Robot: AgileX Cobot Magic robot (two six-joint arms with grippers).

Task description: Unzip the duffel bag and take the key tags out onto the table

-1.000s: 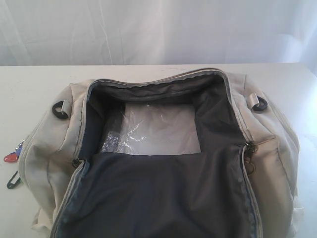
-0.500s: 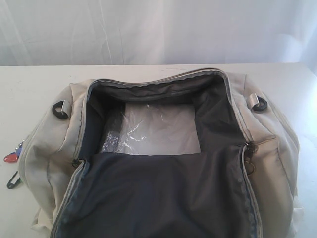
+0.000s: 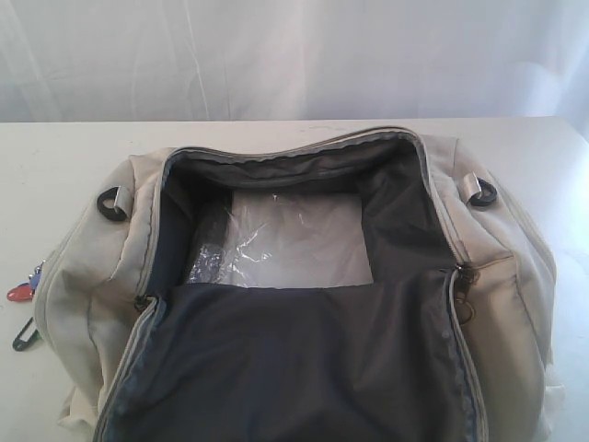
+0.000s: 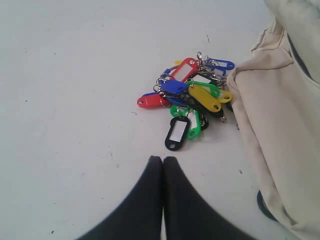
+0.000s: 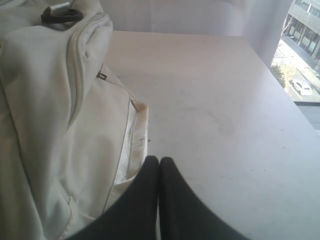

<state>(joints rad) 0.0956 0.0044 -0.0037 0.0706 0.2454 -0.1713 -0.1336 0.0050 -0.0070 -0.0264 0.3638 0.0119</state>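
Note:
The beige duffel bag (image 3: 87,295) lies unzipped on the white table (image 3: 55,157), its dark navy lining and a clear plastic sheet (image 3: 294,239) showing inside. The key tags (image 4: 192,97), a bunch of red, blue, yellow, green and black tags, rest on the table (image 4: 75,100) beside the bag's side (image 4: 280,130); in the exterior view only a red and a dark tag (image 3: 20,293) peek out at the left edge. My left gripper (image 4: 163,160) is nearly shut, just short of the tags. My right gripper (image 5: 159,161) is shut and empty beside the bag's other end (image 5: 45,100).
A dark D-ring (image 3: 112,201) and a grey strap loop (image 3: 479,191) sit at the bag's ends. A pale curtain (image 3: 294,55) hangs behind the table. In the right wrist view the table edge (image 5: 295,105) runs near a window.

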